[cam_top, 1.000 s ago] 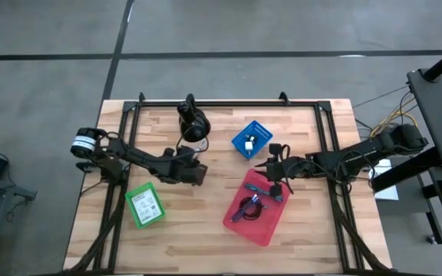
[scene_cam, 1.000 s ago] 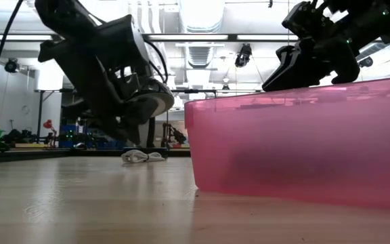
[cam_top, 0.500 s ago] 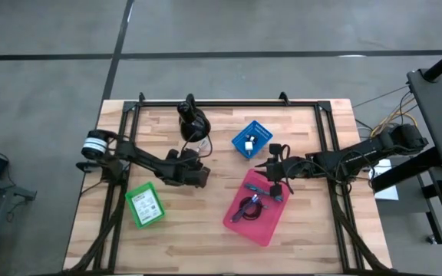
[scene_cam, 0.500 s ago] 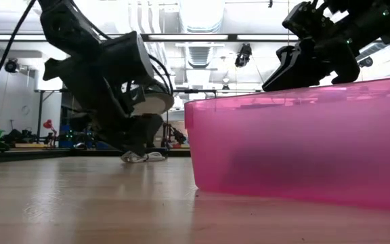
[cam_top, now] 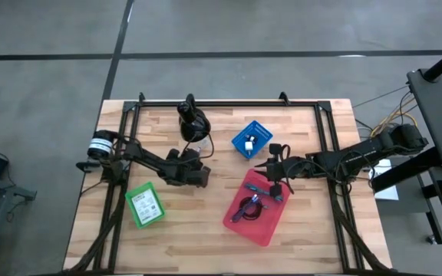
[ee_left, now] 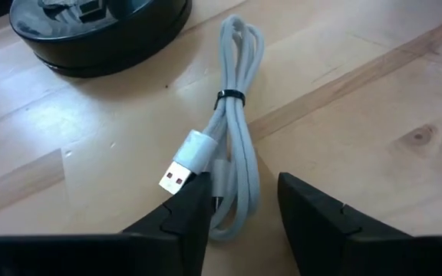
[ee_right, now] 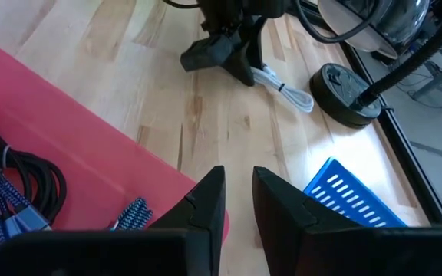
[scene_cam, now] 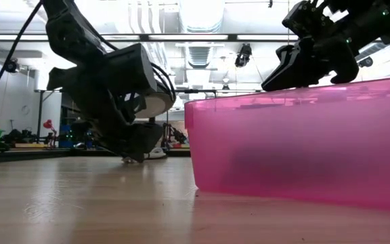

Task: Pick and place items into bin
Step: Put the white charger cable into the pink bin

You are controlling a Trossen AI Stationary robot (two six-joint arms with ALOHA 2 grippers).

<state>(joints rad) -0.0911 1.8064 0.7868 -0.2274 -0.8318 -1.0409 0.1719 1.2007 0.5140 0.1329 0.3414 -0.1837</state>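
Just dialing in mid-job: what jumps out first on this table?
The pink bin right of centre, holding dark and purple cables, with the right gripper hovering over its rim. Beside the black round stand, the left gripper straddles a bundled white USB cable, fingers open.

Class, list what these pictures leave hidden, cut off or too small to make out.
- White cable: low view, hidden behind left gripper.
- Pink bin contents: low view, blurred by its wall.
- Blue bin contents: high view, too small.
- Black stand: left wrist view, cut by edge.
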